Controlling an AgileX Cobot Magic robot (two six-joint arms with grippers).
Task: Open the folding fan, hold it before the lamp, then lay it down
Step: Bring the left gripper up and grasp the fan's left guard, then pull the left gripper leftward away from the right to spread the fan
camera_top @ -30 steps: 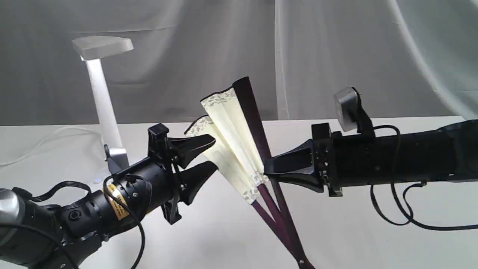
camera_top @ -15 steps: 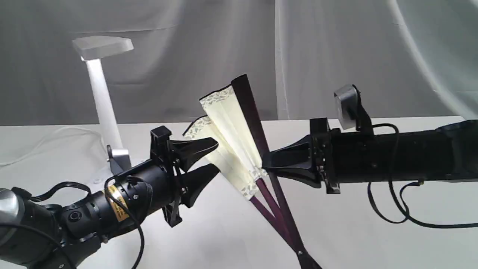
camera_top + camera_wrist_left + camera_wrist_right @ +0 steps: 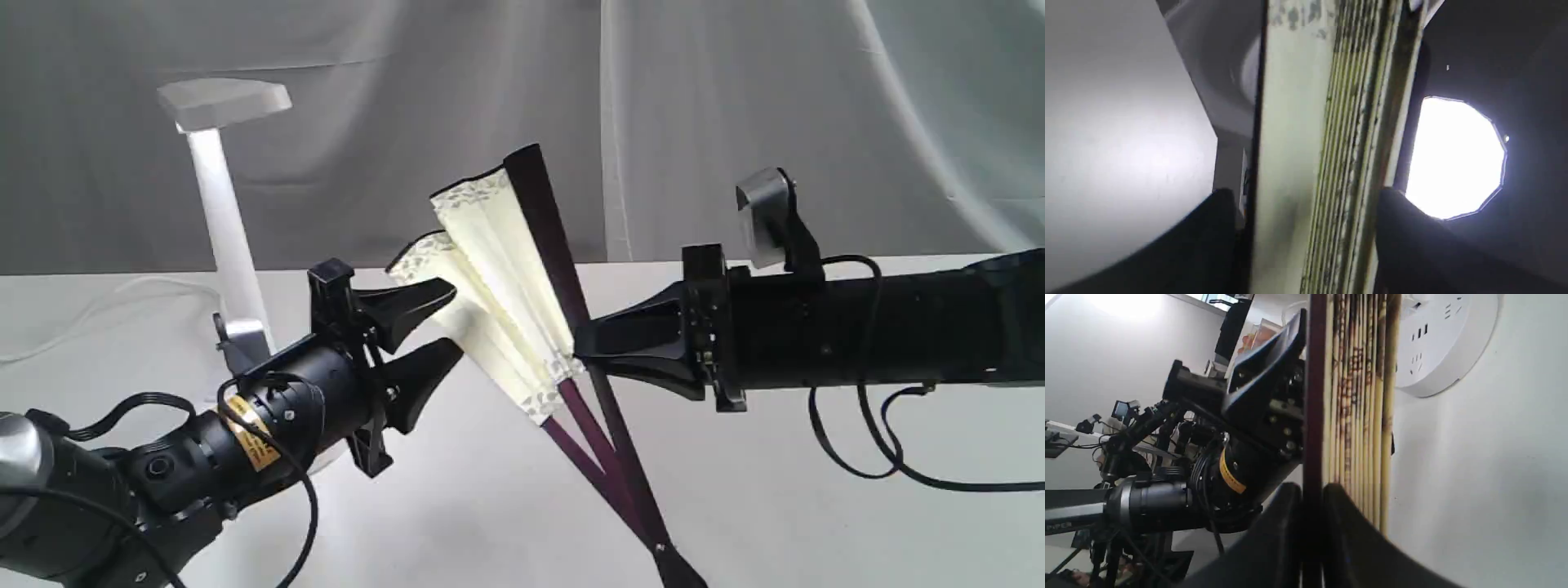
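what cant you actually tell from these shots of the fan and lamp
- Folding fan calligraphy: unreadable; the exterior view shows plain cream pleats, the wrist views show them edge-on.
- Left gripper contact: its fingers flank the pleats, but whether they press them is unclear.
- Lamp base: hidden behind the left arm in the exterior view.
- Right gripper pinches the dark guard.

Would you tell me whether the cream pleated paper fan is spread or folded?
Partly spread: the cream pleated paper fan shows a few pleats fanned out.

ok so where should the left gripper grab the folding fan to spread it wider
On the free outer pleat edge of the folding fan, coming in from the lamp side. The right gripper already pinches the dark guard on the opposite side, and the left gripper stands open around the thin pleat stack.
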